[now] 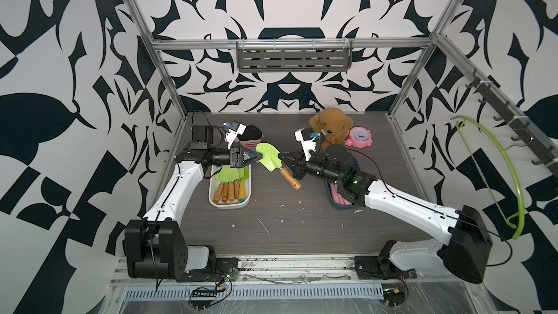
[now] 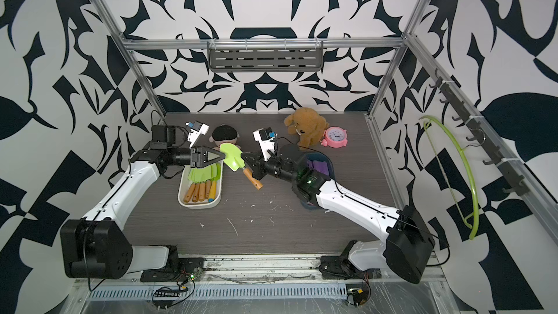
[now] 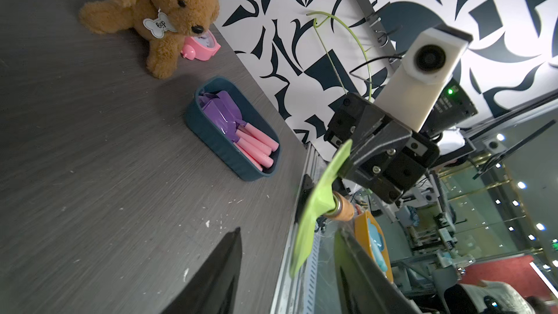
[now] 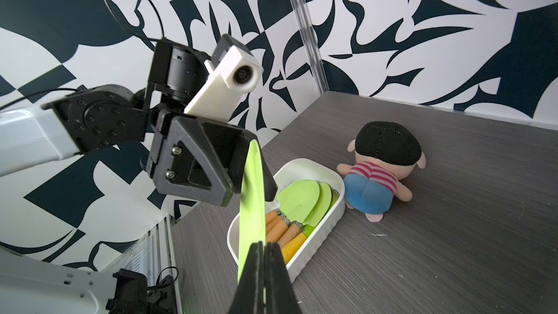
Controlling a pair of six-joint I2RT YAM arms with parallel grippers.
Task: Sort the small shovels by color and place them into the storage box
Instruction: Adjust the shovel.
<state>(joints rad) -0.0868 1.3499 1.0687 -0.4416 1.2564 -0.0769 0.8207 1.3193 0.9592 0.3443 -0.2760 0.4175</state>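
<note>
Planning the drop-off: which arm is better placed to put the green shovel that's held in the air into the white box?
Left. The left claw straddles the blade of the green shovel right by the far end of the white box. The right claw grips the shovel from farther away.

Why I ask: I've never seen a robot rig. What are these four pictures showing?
A robot's left arm and right arm work over a dark table, each ending in a two-fingered gripper. Two pictures look down from overhead; two come from cameras on the wrists. The right gripper is shut on a green shovel with a wooden handle, held in the air. The left gripper has its jaws open on either side of its blade. A white box holds more green shovels; a dark blue box holds purple shovels with pink handles. At the back lie a brown plush dog, a pink alarm clock and a cloth doll.
</note>
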